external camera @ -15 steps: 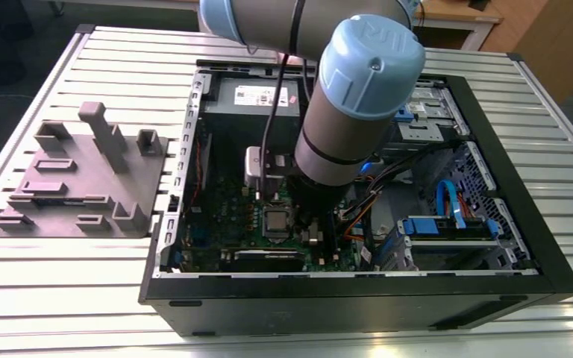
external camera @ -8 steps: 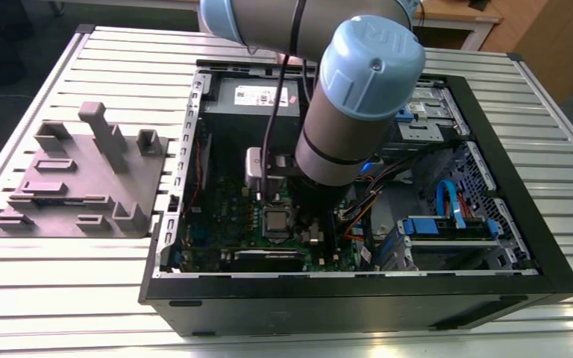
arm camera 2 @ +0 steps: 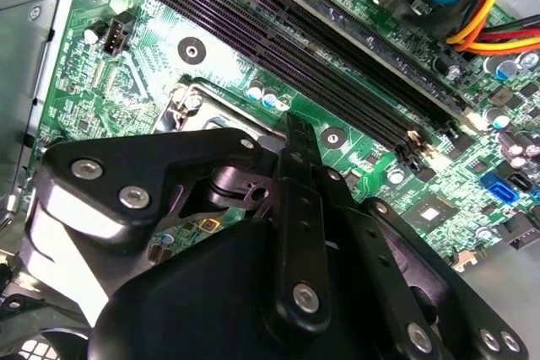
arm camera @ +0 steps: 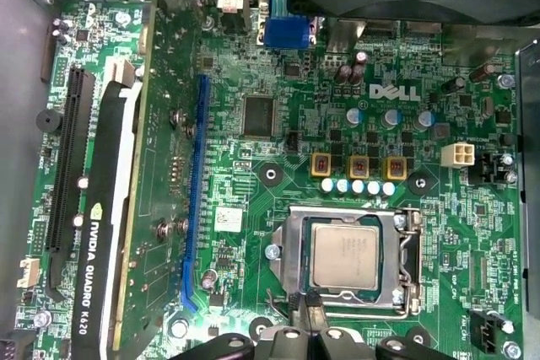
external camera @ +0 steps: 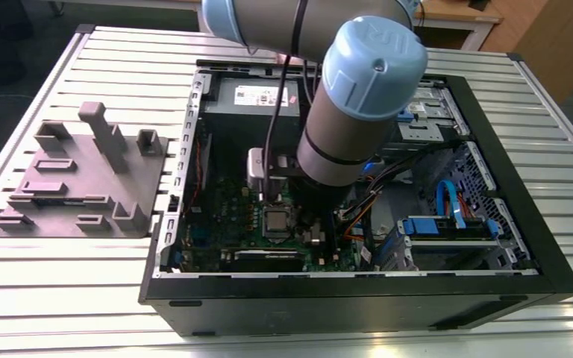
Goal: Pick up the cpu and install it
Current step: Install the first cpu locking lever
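Cpu already sitting flat in the socket frame on the motherboard, silver top up, frame closed down around it. End effector hovering just beside, holding nothing; closed.

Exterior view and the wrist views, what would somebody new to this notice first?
First, the big grey and pale-blue robot arm reaching down into the open computer case on the slatted table. Next, in the first wrist view, the cpu, its silver top showing, sitting inside the metal socket frame on the green motherboard, with the gripper just beside the frame. A grey moulded fixture stands on the table at the exterior view's left of the case.
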Controlling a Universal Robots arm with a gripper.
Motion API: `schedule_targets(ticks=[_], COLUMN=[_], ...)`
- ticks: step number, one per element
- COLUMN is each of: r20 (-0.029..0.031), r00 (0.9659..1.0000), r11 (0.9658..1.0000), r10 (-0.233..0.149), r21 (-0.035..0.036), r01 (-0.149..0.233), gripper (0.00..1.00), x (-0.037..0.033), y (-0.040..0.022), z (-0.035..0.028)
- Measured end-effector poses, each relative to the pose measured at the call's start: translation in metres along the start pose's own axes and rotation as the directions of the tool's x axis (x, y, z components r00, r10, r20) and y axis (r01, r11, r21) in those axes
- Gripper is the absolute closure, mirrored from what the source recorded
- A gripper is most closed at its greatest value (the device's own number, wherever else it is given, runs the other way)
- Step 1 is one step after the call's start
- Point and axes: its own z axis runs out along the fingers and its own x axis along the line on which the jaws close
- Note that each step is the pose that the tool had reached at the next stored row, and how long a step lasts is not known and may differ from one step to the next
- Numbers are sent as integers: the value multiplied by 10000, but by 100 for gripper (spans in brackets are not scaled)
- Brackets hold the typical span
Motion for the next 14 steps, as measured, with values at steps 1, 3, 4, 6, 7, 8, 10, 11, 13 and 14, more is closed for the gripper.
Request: schedule_targets(ticks=[1, 3, 4, 6, 7, 8, 10, 11, 13, 14], r20=[0, 1, 1, 3, -1, -5, -6, -4, 4, -4], r00=[10000, 10000, 10000, 10000, 10000, 10000, 10000, 10000, 10000, 10000], r11=[10000, 10000, 10000, 10000, 10000, 10000, 10000, 10000, 10000, 10000], r10=[-11, -35, -43, -62, -69, -75, -87, -93, -100, -100], r21=[1, 3, 4, 2, 0, -1, -1, 0, 6, 1], r01=[11, 35, 43, 62, 69, 75, 87, 93, 100, 100], gripper=[90, 90, 90, 90, 90, 90, 90, 90, 90, 90], x=[0, 1, 1, 1, 1, 1, 2, 1, -1, -1], y=[-9, -24, -29, -36, -38, -38, -39, -38, -36, -34], z=[0, 2, 3, 7, 6, 4, 1, -7, -38, -58])
